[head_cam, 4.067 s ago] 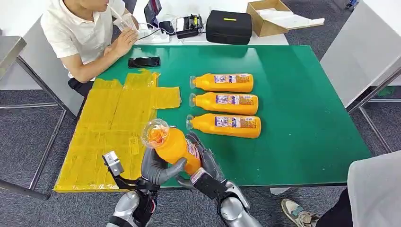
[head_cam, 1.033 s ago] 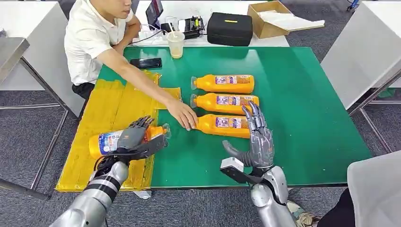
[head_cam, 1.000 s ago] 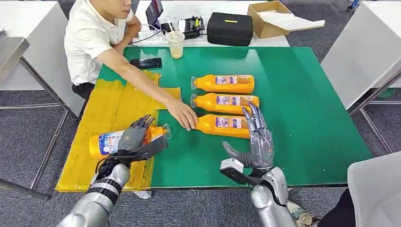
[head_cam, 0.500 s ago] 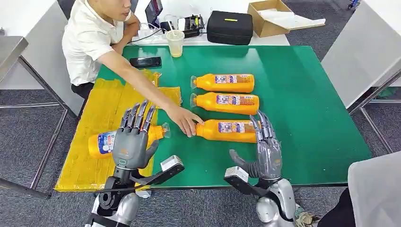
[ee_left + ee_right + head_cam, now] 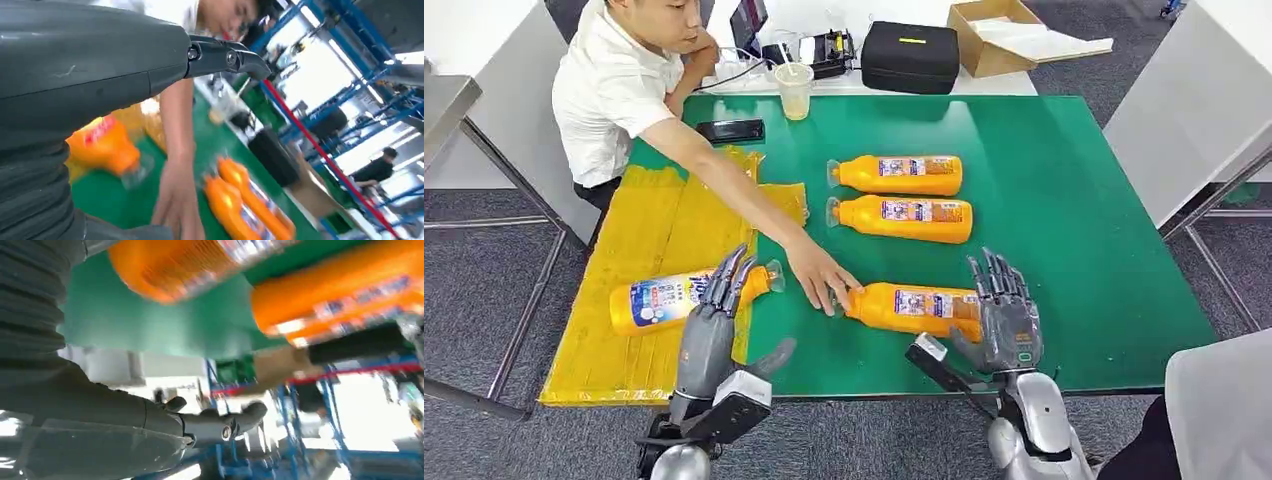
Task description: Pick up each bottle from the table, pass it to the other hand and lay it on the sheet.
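- Green table (image 5: 1074, 230) before me, yellow sheet (image 5: 639, 235) along its left side.
- One bottle (image 5: 686, 296) lies on the sheet.
- My left hand (image 5: 707, 335) hovers beside it, fingers spread, holding nothing.
- My right hand (image 5: 1006, 318), fingers apart, stands at the near bottle (image 5: 912, 309); a person's hand (image 5: 819, 279) touches its cap end.
- Two more bottles (image 5: 902, 196) lie beyond.

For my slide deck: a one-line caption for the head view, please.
Both hands open, left hand near the bottle on the yellow sheet, right hand beside the nearest bottle, steadied by a person's hand.
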Tool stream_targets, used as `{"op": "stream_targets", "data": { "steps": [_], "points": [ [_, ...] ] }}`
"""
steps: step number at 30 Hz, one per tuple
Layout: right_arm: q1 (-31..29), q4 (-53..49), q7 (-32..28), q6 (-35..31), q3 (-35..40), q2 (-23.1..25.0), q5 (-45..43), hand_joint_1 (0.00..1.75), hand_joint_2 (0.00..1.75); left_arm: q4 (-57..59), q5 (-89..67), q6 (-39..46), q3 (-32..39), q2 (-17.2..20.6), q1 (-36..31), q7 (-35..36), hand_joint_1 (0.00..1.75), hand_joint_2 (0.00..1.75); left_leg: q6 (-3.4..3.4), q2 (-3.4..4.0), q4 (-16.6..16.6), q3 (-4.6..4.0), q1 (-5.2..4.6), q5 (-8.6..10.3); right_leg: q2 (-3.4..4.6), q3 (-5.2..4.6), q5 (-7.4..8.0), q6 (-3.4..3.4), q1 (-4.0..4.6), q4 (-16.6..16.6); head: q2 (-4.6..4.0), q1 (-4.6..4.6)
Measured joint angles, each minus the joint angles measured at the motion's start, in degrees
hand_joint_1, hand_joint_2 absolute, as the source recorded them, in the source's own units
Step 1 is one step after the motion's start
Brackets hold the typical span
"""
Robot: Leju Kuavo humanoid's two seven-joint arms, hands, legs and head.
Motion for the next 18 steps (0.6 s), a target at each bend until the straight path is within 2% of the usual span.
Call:
{"op": "stream_targets", "data": {
  "steps": [13, 18],
  "points": [
    [0.9, 4.3, 2.3, 7.8, -1.0, 0.4, -2.1, 0.00, 1.75, -1.7, 3.4, -4.7, 1.4, -0.4, 1.4, 2.2, 0.00, 1.75, 0.01, 0.01, 0.0, -0.04, 0.08, 0.04, -0.01, 0.02, 0.00, -0.01, 0.02, 0.0, 0.00, 0.00],
    [-0.4, 5.7, 2.9, 7.9, -0.9, 0.2, -1.8, 0.00, 1.75, -2.2, 3.5, -5.2, 1.3, -0.4, 1.5, 2.2, 0.00, 1.75, 0.01, 0.02, 0.0, -0.02, 0.08, 0.04, -0.01, 0.02, 0.00, -0.01, 0.02, 0.0, 0.00, 0.02]
  ]
}}
